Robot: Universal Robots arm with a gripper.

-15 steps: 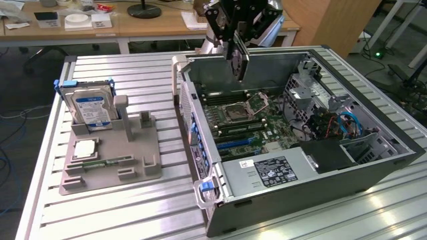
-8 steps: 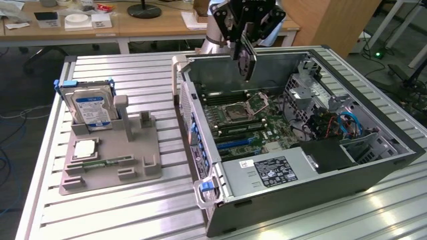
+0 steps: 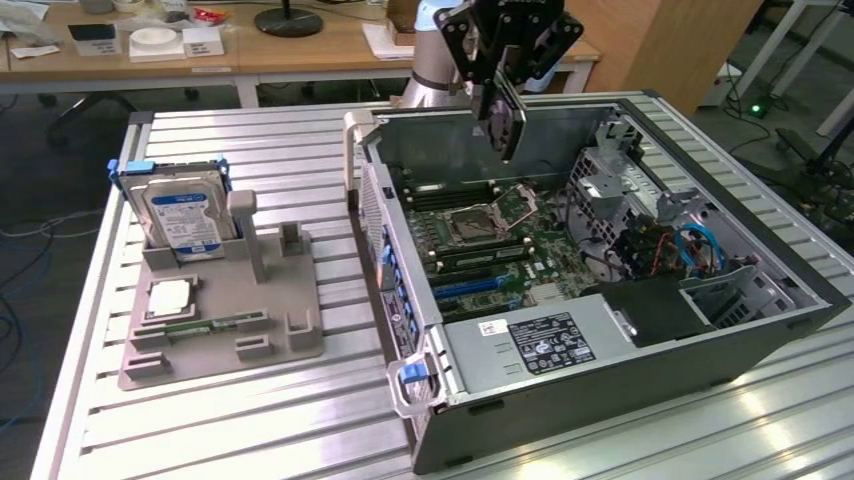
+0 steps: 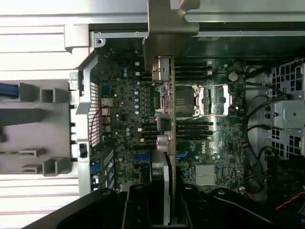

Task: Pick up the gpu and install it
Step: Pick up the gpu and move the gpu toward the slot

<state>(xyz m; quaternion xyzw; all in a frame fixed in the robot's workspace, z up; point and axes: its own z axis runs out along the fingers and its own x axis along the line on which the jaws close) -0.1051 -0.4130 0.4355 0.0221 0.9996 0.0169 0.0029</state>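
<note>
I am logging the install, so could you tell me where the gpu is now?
In the exterior view the gpu hangs on edge in the gripper, above the open computer case and over its motherboard.

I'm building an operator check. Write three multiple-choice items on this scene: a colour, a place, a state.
1. What colours is the hard drive label?
A. Red and black.
B. Blue and white.
C. Yellow.
2. Where is the gpu?
A. Hanging over the open computer case.
B. Lying beside the hard drive.
C. Lying flat inside the computer case.
3. How is the end effector?
A. Open and empty.
B. Shut on the hard drive.
C. Shut on the gpu.
Key: 1 B, blue and white show on its face; 2 A, it hangs upright above the motherboard; 3 C, it clamps the card's upper edge.
</note>
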